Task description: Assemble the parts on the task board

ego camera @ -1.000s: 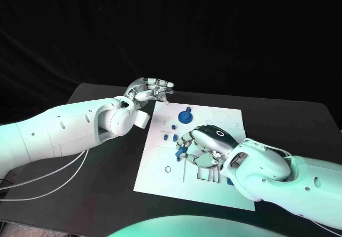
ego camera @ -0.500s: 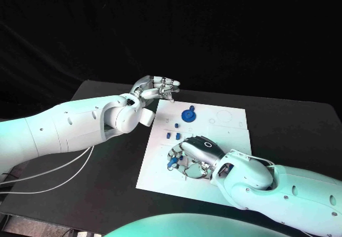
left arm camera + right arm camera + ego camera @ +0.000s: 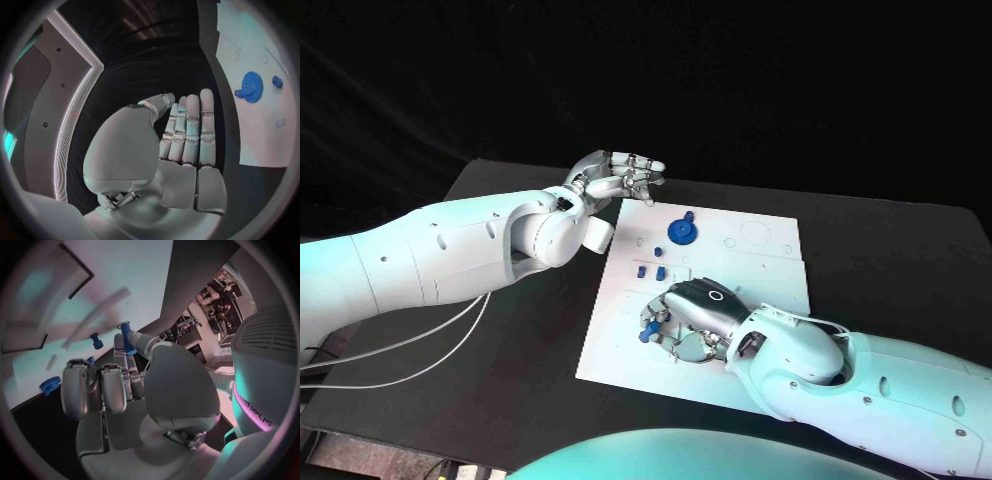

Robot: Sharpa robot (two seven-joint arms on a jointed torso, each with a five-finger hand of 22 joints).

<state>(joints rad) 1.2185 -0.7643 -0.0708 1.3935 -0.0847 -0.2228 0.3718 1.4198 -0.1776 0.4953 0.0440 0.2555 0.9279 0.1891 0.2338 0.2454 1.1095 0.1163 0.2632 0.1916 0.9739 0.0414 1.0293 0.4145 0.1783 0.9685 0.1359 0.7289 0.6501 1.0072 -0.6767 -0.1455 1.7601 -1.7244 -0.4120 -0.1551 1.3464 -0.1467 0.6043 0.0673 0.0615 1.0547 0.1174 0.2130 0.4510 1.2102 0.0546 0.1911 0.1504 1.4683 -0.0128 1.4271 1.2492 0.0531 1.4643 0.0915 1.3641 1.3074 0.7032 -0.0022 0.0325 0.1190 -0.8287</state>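
Observation:
The white task board (image 3: 764, 268) lies mid-table. My right hand (image 3: 691, 318) hovers over its near-left part and pinches a small blue peg (image 3: 649, 328) between thumb and finger; the right wrist view shows that peg (image 3: 127, 342) at the fingertips. A blue gear (image 3: 679, 232) sits near the board's far edge, and small blue pegs (image 3: 651, 271) stand just below it. My left hand (image 3: 620, 178) hangs above the board's far-left corner and holds nothing. In the left wrist view its fingers (image 3: 189, 131) lie straight side by side, with the gear (image 3: 251, 86) beyond them.
More small blue pieces (image 3: 95, 340) stand on the board (image 3: 119, 270) ahead of my right hand. The black table (image 3: 516, 330) stretches left of the board, where my left arm's cables hang over its edge.
My right hand has drawn back toward the board's near-left part with the blue peg in its fingers. My left hand has drifted slightly to the right.

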